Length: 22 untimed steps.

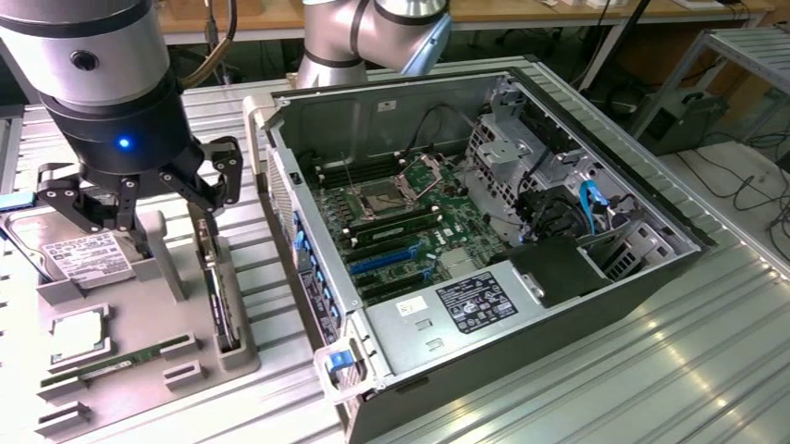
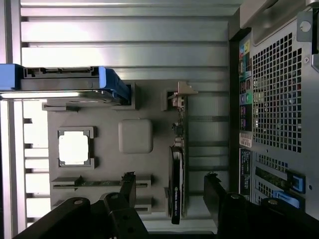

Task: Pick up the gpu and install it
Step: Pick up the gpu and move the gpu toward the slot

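Two black fingers [image 2: 127, 191] of the robot arm's gripper [image 1: 139, 215] are standing spread wide, gripping nothing, hovering above the grey moulded parts tray [image 1: 154, 319]. The gpu [image 2: 177, 149], a thin green-and-black circuit-board card, is sitting on edge in a tray slot, below the gripper and in line with the gap between its fingers, near the open metal computer case [image 1: 494, 231].

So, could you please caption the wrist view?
Open hand above the gpu, which stands on edge in the gray tray.
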Each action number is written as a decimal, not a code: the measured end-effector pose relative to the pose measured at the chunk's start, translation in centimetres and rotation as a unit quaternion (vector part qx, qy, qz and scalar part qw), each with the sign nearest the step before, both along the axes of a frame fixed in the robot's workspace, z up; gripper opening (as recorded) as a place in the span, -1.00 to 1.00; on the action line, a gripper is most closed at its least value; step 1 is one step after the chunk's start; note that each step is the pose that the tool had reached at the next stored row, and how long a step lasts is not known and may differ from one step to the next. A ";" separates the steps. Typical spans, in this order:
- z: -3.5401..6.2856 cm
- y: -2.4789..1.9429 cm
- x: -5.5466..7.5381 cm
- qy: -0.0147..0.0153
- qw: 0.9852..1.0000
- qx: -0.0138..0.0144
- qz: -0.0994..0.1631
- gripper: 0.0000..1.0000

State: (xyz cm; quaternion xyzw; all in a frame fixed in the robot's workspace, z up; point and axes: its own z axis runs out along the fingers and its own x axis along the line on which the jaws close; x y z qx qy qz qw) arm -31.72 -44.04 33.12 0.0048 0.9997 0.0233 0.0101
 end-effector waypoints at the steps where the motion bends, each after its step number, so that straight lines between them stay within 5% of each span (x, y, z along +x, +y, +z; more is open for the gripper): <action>1: -0.08 -0.06 0.0 0.000 1.000 0.000 0.000 0.33; 8: -0.48 -0.85 0.0 0.000 1.000 0.000 0.000 0.33; 22: -3.35 -0.54 0.9 0.000 1.000 0.002 0.000 0.33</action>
